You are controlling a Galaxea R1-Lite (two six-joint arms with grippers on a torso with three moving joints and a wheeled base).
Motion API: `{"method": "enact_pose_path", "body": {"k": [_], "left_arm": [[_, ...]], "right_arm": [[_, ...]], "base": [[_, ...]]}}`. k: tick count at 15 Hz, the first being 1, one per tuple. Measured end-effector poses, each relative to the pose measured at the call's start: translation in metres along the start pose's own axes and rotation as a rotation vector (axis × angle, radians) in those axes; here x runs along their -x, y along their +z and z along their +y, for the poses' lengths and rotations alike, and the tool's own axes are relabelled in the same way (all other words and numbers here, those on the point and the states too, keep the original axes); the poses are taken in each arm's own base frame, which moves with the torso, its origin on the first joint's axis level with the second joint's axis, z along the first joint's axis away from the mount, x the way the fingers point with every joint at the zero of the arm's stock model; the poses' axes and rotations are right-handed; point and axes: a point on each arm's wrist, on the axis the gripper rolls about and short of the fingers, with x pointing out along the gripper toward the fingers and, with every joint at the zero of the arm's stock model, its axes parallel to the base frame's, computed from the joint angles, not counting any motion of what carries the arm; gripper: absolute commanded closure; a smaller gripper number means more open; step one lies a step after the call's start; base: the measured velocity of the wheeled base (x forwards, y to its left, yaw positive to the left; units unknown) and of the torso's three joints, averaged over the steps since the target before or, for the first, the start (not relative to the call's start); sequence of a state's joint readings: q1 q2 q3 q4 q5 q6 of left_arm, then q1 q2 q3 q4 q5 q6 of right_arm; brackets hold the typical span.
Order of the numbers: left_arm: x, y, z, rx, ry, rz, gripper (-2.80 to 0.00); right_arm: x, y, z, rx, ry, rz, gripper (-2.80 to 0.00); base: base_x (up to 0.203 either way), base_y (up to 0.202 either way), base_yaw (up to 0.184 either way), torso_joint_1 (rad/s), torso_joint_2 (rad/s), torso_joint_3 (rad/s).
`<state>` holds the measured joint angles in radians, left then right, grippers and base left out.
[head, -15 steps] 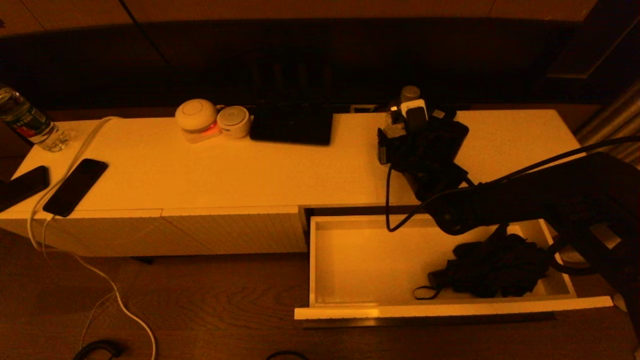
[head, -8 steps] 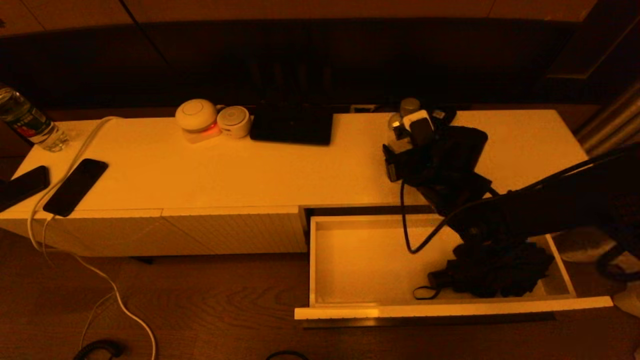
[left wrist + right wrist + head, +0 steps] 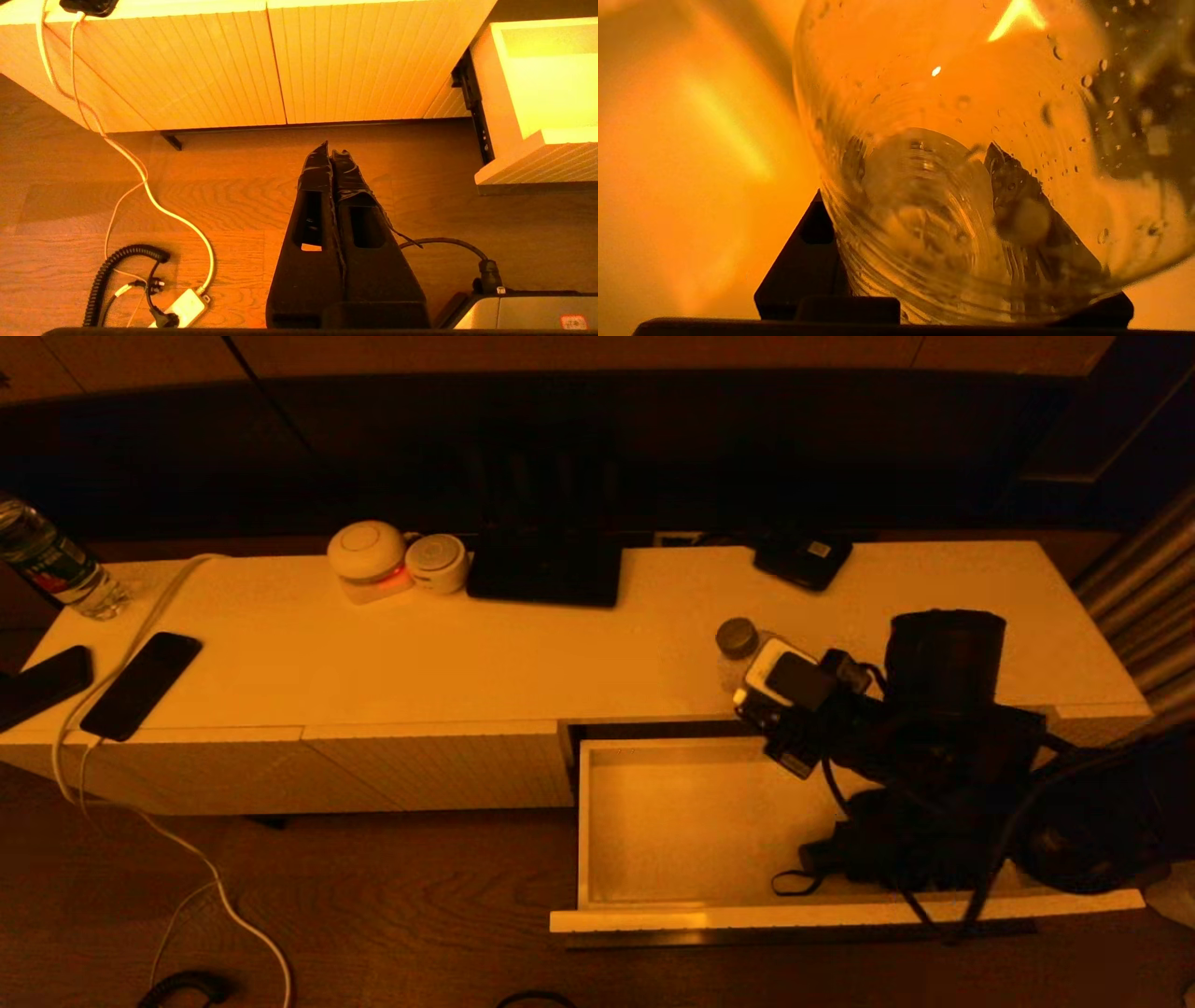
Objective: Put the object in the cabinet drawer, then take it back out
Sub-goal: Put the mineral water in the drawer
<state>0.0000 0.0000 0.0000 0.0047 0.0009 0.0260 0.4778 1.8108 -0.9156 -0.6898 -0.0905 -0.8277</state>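
right pincer (image 3: 747, 686): clamped on clear bottle (image 3: 738, 649), above drawer's (image 3: 840, 910) back edge | left pincer (image 3: 332, 151): together, parked over floor

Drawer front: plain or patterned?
Patterned: the drawer front is white with fine vertical ribs, like the neighbouring cabinet panels. Left wrist view shows it best.

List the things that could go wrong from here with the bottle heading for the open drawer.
1. The right claw grips the clear bottle low on its wet, rounded body; it may slip as it tilts.
2. A dark bundle with a strap already fills the right end of the cabinet drawer, so the bottle could land on it and roll.
3. The arm's cable hangs over the drawer front and might snag.
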Motion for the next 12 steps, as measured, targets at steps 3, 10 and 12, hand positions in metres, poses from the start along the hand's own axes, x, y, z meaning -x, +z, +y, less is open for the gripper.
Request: {"method": "enact_pose_path", "body": {"k": [3,10,12], "left_arm": [[0.0,0.0,0.0,0.0,0.0,0.0,0.0],[0.0,0.0,0.0,0.0,0.0,0.0,0.0],[0.0,0.0,0.0,0.0,0.0,0.0,0.0]], "right_arm": [[0.024,-0.018,0.012,0.178,0.133,0.102,0.0],[0.035,-0.052,0.035,0.346,0.393,0.2,0.0],[0.031,-0.063,0.04,0.398,0.468,0.242,0.0]], "base": [[0.0,0.0,0.0,0.0,0.0,0.0],[0.0,0.0,0.0,0.0,0.0,0.0],[0.0,0.0,0.0,0.0,0.0,0.0]]}}
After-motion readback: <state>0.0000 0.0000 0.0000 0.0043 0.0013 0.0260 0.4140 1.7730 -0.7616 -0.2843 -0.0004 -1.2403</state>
